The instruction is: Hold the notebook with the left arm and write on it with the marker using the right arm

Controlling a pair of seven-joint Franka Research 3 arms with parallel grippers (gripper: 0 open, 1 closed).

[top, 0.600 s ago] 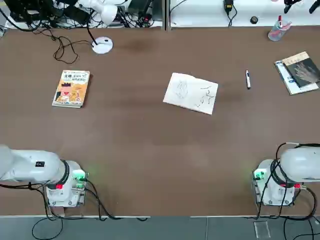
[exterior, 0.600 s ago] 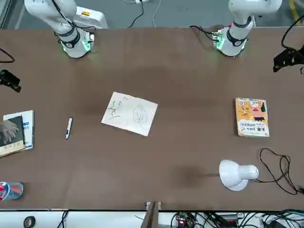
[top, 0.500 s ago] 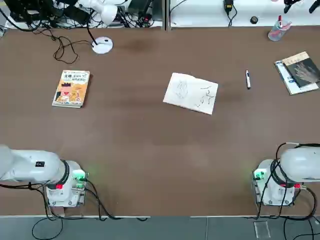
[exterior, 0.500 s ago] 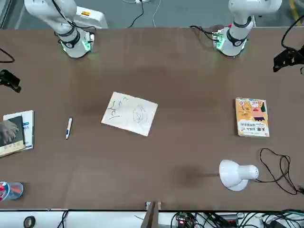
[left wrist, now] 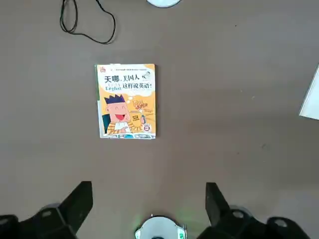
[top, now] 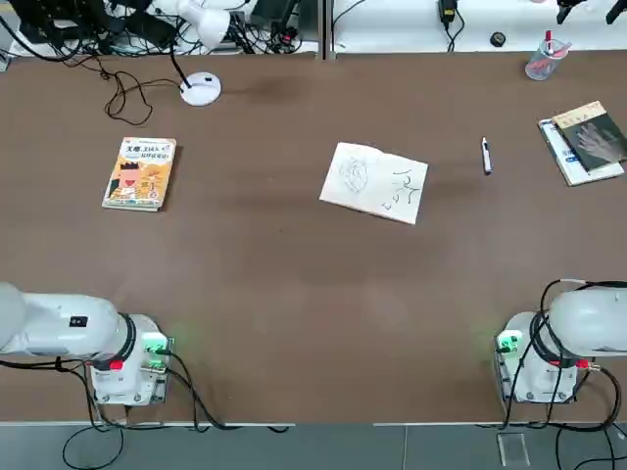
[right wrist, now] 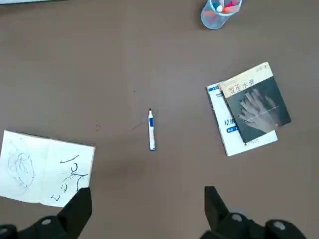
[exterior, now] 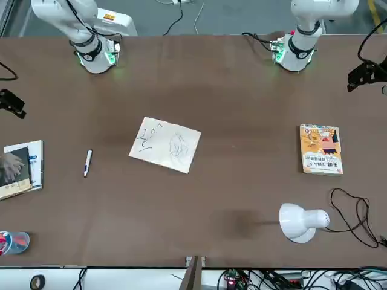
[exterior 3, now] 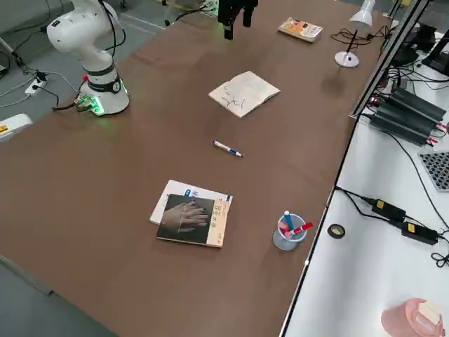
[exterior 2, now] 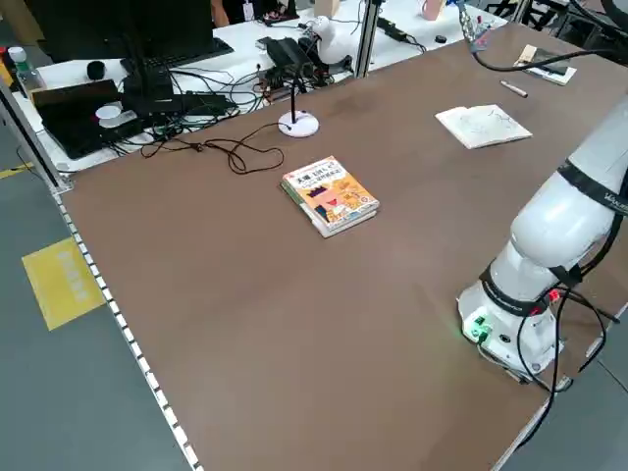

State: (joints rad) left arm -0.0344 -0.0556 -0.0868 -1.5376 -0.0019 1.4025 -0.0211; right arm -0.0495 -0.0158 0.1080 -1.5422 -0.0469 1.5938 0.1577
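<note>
The notebook [top: 374, 182] lies open on the brown table, near its middle, with thin dark scribbles on its white pages [exterior: 165, 145] [right wrist: 45, 169]. To its right, apart from it, the marker [top: 485, 156] lies flat on the table [exterior: 87, 162] [right wrist: 151, 130]. My right gripper [right wrist: 147, 205] hangs high above the marker, open and with nothing in it. My left gripper [left wrist: 148, 201] is also open and empty, high over the orange-yellow cartoon-cover book [left wrist: 127, 101]; only a corner of the notebook [left wrist: 311, 99] shows in its wrist view. Both arm bases stand at the near edge.
The cartoon-cover book [top: 140, 172] lies at the left. A dark book with a hand picture [top: 586, 142] lies at the far right, with a clear cup of pens [top: 542, 61] behind it. A white desk lamp [top: 200, 88] and cables sit at the back left.
</note>
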